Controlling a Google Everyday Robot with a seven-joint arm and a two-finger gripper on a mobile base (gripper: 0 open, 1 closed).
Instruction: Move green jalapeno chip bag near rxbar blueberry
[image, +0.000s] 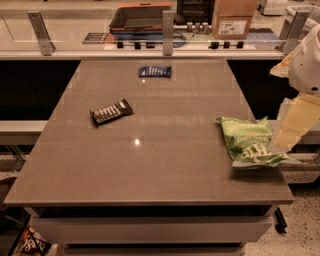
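The green jalapeno chip bag (250, 142) lies crinkled on the right side of the table, its right end over the table's right edge. The rxbar blueberry (155, 71) is a small dark-blue bar lying flat at the far middle of the table, well apart from the bag. My gripper (280, 142) hangs from the cream-coloured arm (305, 65) at the right edge of the view and is open above the bag's right end. It does not hold the bag.
A black bar with white print (111, 111) lies left of centre on the grey table (150, 165). Behind the table's far edge runs a glass barrier with metal posts (168, 32). A cardboard box (232, 20) and a dark tray (142, 17) stand beyond it.
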